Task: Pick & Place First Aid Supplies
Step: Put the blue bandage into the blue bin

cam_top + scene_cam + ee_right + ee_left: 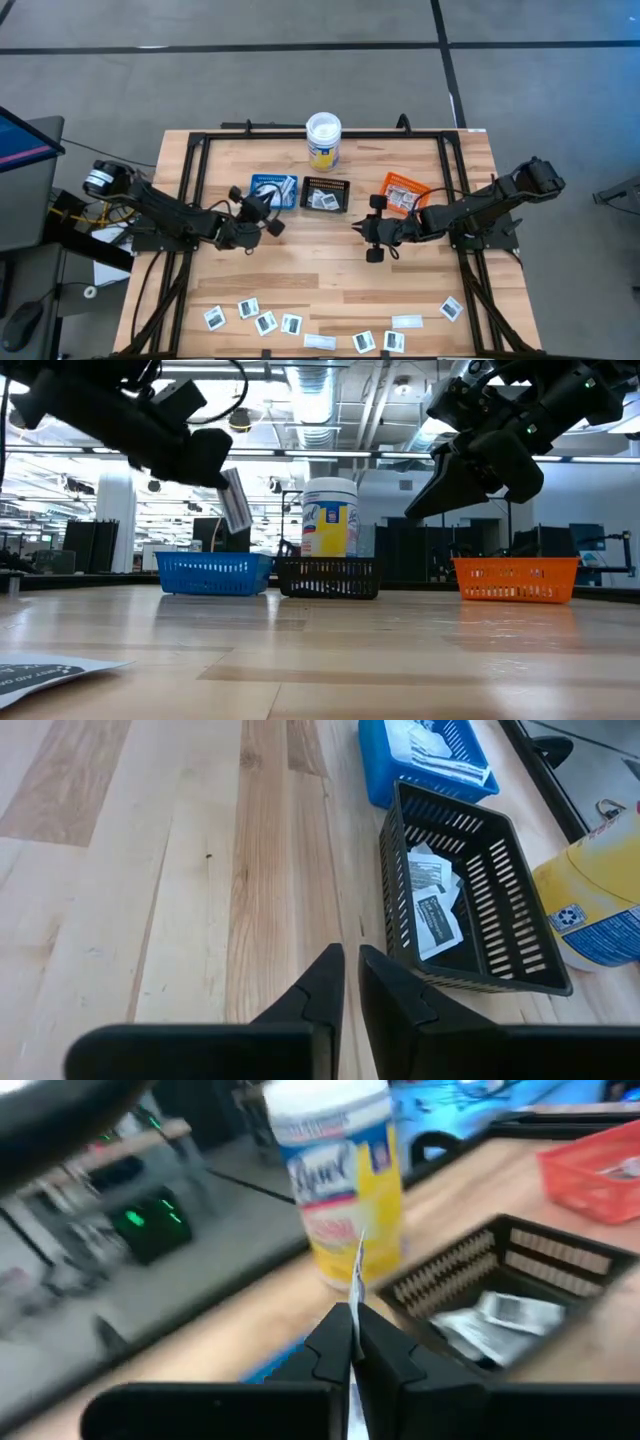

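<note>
left gripper [352, 1342] is closed on a thin packet [357, 1275], held edge-up above the table near the blue tray [273, 190]. right gripper [350, 982] hangs w/ fingers nearly closed, holding nothing, near the black tray [470, 910]. more packets [265, 322] lie along the table's front edge.

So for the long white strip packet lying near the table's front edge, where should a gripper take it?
The strip packet lies flat on the table, long side across, with clear wood around it. Probably best to come straight down from above and pinch across its narrow width near the middle; a side approach would find no raised edge.
</note>
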### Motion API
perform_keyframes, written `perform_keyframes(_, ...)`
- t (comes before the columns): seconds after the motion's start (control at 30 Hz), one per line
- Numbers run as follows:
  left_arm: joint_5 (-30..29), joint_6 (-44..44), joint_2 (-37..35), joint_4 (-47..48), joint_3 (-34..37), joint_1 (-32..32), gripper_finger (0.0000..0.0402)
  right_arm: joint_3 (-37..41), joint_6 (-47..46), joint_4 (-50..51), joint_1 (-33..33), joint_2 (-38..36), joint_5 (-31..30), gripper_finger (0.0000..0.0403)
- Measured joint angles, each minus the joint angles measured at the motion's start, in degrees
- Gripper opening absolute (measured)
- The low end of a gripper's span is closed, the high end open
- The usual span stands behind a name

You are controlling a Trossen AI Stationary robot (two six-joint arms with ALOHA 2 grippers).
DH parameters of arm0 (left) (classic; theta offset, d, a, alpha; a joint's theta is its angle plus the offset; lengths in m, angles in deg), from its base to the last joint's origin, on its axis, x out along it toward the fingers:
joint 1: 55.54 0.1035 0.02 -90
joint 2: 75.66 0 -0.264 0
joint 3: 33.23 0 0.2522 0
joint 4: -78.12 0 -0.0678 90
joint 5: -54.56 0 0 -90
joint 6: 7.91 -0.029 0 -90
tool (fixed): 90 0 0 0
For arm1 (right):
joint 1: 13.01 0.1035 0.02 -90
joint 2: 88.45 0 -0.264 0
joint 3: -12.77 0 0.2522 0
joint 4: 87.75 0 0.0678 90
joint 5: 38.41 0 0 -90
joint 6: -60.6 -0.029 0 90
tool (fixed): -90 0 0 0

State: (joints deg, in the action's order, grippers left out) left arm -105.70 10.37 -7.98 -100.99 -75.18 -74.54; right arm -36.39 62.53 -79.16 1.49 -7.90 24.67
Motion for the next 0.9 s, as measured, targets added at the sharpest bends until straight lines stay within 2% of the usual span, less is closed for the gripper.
perform_keyframes(0.23, 11.2, 20.5, -2.1, 0.0, 2.7, 4.3, 0.0015, 0.0, 0.0, -0.3, 0.0, 0.0, 0.0, 0.0028)
perform_keyframes(0.33, 14.9, 25.3, -2.2, 0.0, 2.7, 7.3, 0.0016, 0.0, 0.0, -0.9, 0.0, 0.0, 0.0, 0.0031)
perform_keyframes(0.5, 21.3, 25.8, -1.8, 0.2, 2.7, 12.0, 0.0017, 0.0, 0.0, -1.1, 0.0, 0.0, 0.0, 0.0032)
perform_keyframes(0.73, 21.9, 25.3, -1.4, 2.1, 2.7, 14.3, 0.0055, 0.0, 0.0, -1.1, 0.0, 0.0, 0.0, 0.0032)
perform_keyframes(0.9, 21.1, 19.5, -1.7, 2.2, 2.7, 14.3, 0.0088, 0.0, 0.0, -1.1, 0.0, 0.0, 0.0, 0.0033)
